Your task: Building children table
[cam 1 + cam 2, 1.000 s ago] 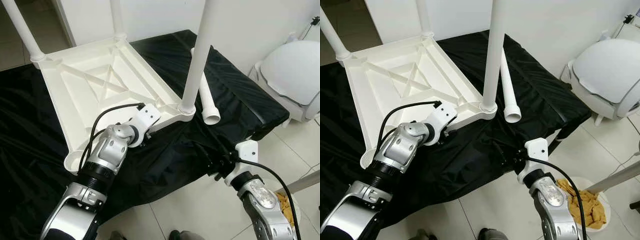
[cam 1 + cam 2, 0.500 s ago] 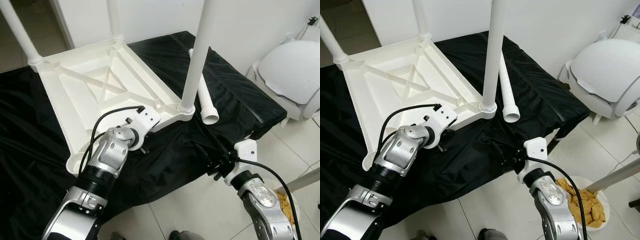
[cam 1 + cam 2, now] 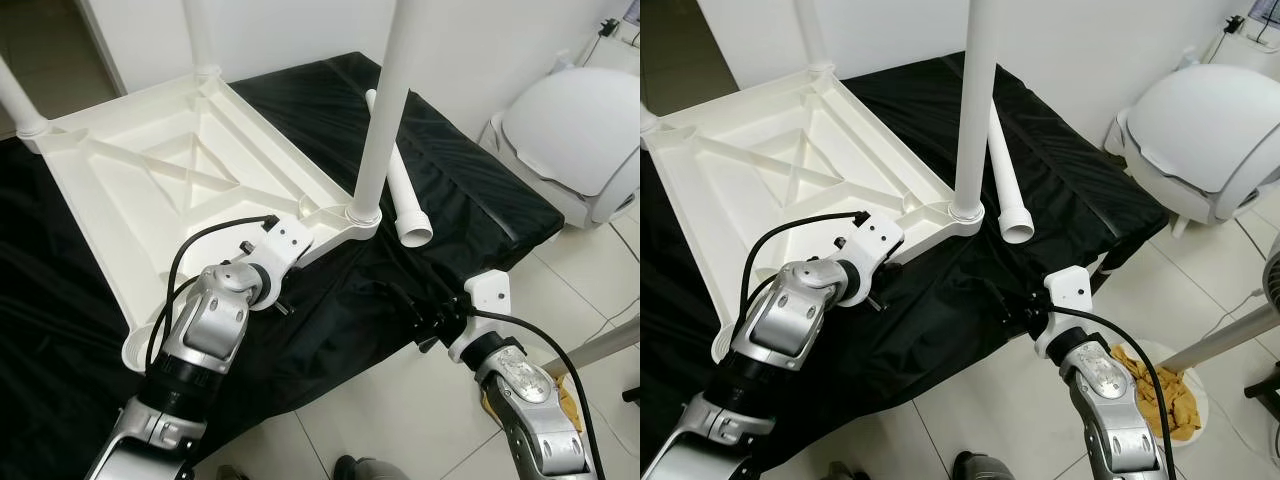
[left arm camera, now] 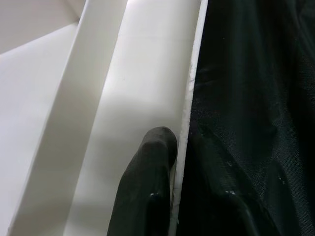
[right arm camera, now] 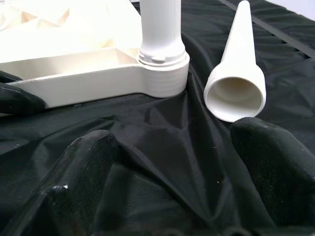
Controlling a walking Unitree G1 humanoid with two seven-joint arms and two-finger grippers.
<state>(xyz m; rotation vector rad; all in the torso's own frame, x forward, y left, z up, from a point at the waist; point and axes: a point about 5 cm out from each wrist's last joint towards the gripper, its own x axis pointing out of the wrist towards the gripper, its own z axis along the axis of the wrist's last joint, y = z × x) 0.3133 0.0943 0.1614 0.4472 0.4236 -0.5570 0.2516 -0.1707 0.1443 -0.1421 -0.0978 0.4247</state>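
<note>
The right gripper (image 3: 1015, 315) hovered with its fingers spread over the black cloth (image 3: 480, 200), near the table's edge. The left gripper (image 3: 285, 300) pinched the rim of the upturned white tabletop (image 3: 170, 190), seemingly one finger (image 4: 147, 191) on each side. Just beyond, a screwed-in leg (image 3: 385, 110) stood upright; the loose leg (image 3: 1002, 180) lay beside it on the cloth.

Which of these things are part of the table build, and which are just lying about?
Job:
upturned tabletop
fitted leg
loose leg
left gripper, fingers either side of the tabletop's rim
right gripper, open toward the loose leg

Lying about:
white domed appliance
yellow-brown cloth
black cloth
</note>
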